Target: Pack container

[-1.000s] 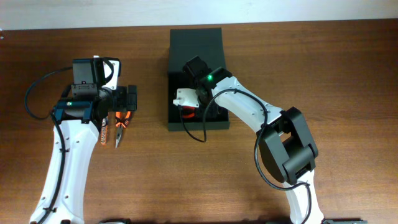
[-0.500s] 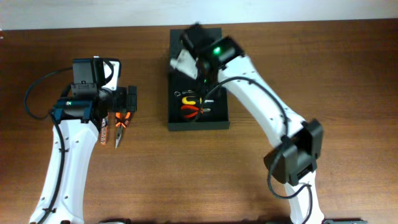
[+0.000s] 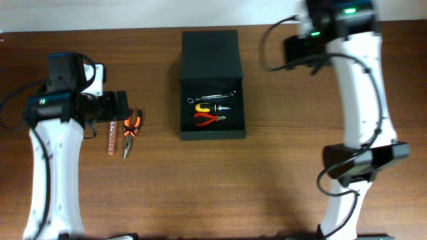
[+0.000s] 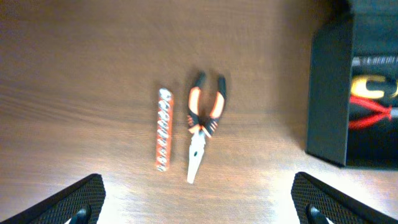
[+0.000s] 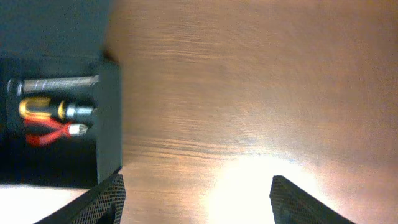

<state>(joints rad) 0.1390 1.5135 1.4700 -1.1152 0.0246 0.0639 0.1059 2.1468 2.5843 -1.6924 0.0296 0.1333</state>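
Two grippers, both spread wide and empty. Your left gripper (image 4: 199,202) has orange-and-black-handled steel pliers (image 4: 200,134) just ahead, nose toward it, long axis square to its closing line. Dark green-black rectangular container (image 4: 326,93) sits open to their right on the wooden tabletop (image 4: 93,62); right gripper (image 5: 196,199) is farther.

Orange-and-black pliers (image 4: 202,127) lie closed on the brown wooden counter (image 4: 93,62). A narrow orange bit strip (image 4: 163,129) lies just to their left, parallel and not touching. A pale wall (image 3: 100,13) borders the far edge.
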